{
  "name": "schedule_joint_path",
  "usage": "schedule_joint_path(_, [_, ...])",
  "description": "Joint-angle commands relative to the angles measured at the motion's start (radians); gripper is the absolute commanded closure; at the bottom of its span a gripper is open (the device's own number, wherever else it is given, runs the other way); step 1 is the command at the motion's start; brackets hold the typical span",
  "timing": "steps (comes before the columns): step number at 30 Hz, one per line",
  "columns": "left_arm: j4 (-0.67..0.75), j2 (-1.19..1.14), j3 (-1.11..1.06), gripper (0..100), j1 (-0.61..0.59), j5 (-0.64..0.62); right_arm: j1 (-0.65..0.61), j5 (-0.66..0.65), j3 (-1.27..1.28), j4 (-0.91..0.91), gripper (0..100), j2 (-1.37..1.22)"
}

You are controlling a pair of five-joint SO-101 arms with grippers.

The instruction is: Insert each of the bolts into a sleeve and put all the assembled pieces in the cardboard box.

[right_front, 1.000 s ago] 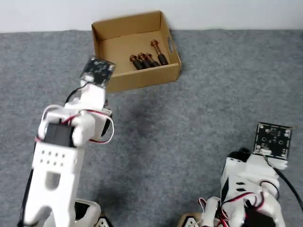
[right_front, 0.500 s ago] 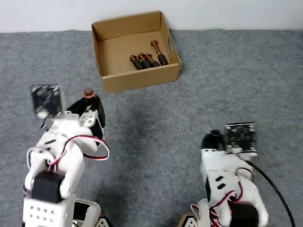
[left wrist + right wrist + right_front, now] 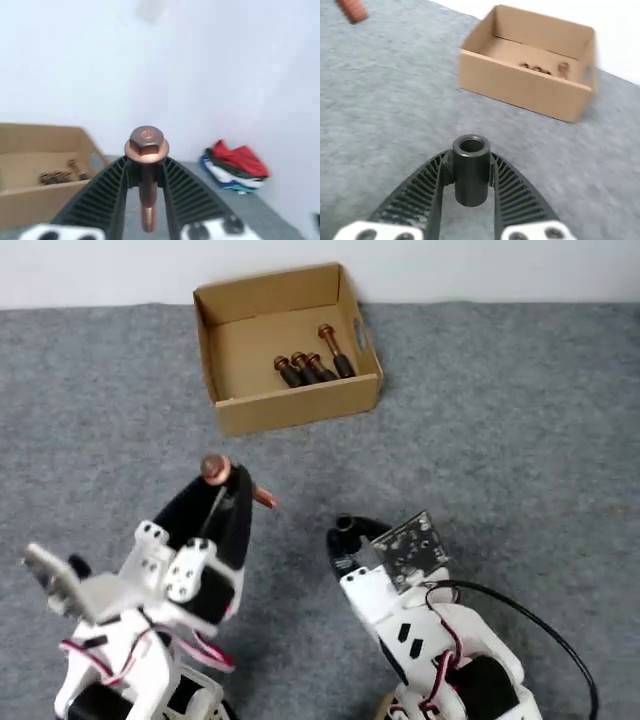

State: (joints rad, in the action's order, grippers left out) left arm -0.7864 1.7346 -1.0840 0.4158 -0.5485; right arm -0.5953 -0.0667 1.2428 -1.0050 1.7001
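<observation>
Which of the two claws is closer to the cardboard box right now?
Left. The left claw, gripping a bolt, sits a short way in front of the cardboard box; the right claw, gripping a sleeve, sits farther back from it.

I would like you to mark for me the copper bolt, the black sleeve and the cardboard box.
copper bolt [image 3: 146, 142]: left wrist view, on its hexagonal head.
black sleeve [image 3: 471, 179]: right wrist view, on its outer wall.
cardboard box [image 3: 300, 407]: high view, on its front wall.
</observation>
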Motion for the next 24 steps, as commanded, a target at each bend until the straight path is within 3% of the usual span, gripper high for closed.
schedule_joint_path(1, [0.003, 0.031, 0.007, 100, 0.063, -0.011, -0.077, 0.003, -0.006, 0.028, 99.0, 0.007])
schedule_joint_path(6, [-0.003, 0.029, 0.001, 100, 0.12, -0.044, -0.17, 0.002, -0.009, 0.045, 99.0, 0.005])
schedule_joint_path(12, [-0.015, 0.031, -0.058, 100, 0.161, -0.043, -0.179, -0.051, -0.015, 0.107, 99.0, 0.005])
schedule_joint_path(20, [-0.012, 0.035, -0.116, 100, 0.157, -0.038, -0.179, -0.112, -0.072, 0.131, 99.0, 0.005])
schedule_joint_path(24, [-0.014, 0.035, -0.119, 100, 0.098, -0.034, -0.179, -0.126, -0.078, 0.131, 99.0, 0.005])
